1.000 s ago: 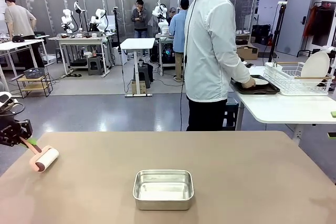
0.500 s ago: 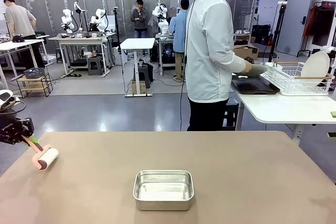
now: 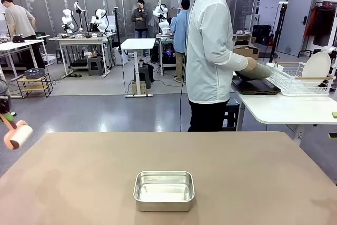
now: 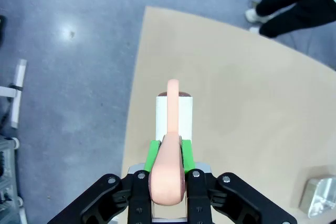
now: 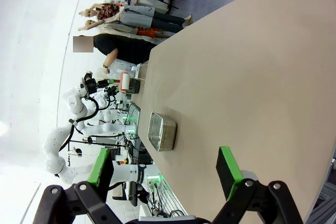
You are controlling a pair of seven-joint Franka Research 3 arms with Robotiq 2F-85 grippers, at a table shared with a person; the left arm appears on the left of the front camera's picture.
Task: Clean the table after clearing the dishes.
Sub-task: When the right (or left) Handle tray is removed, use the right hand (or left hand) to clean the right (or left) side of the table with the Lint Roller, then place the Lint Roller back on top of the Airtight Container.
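Roller (image 4: 174, 119) clamped by left gripper (image 4: 169, 153), seemingly above table (image 4: 236, 108) edge

Steel tin (image 3: 164, 189): square, shallow, shiny, nothing in it; near the table's front edge, about midway along it.
Roller (image 3: 18, 134): white drum on a pink handle, lifted at the table's left edge, near the far left corner.
Dish rack (image 3: 297, 79): white wire, on a white side table at the far right; a round white plate (image 3: 317, 67) stands upright in it.
Floor (image 3: 105, 111): grey and glossy.
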